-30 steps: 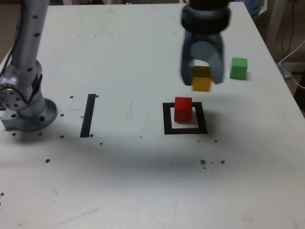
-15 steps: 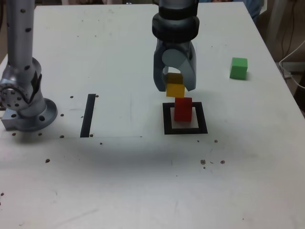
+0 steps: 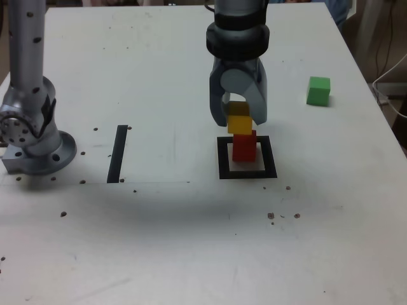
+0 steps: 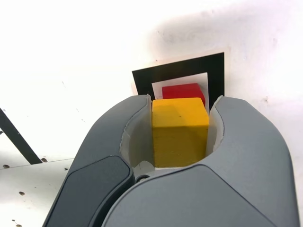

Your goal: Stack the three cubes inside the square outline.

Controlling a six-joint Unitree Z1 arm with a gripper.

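My gripper (image 3: pixel 240 122) is shut on the yellow cube (image 3: pixel 239 124), which hangs right above the red cube (image 3: pixel 244 145); whether the two touch I cannot tell. The red cube stands inside the square outline (image 3: pixel 247 173), a black frame with a white centre. In the wrist view the yellow cube (image 4: pixel 180 131) fills the space between the grey jaws, with the red cube (image 4: pixel 182 90) and the square outline (image 4: pixel 178 70) showing just past it. The green cube (image 3: pixel 318 91) lies alone on the table toward the exterior view's right, well away from the gripper.
A straight black strip (image 3: pixel 117 153) lies on the white table (image 3: pixel 159 235) to the exterior view's left of the outline. The arm's grey base (image 3: pixel 32 136) stands at the left edge. Small dark specks dot the tabletop. The table's right edge runs to the right of the green cube.
The gripper has carried the yellow cube from the right rear toward the outline and lowered it onto or just above the red cube. The red and green cubes have not moved.
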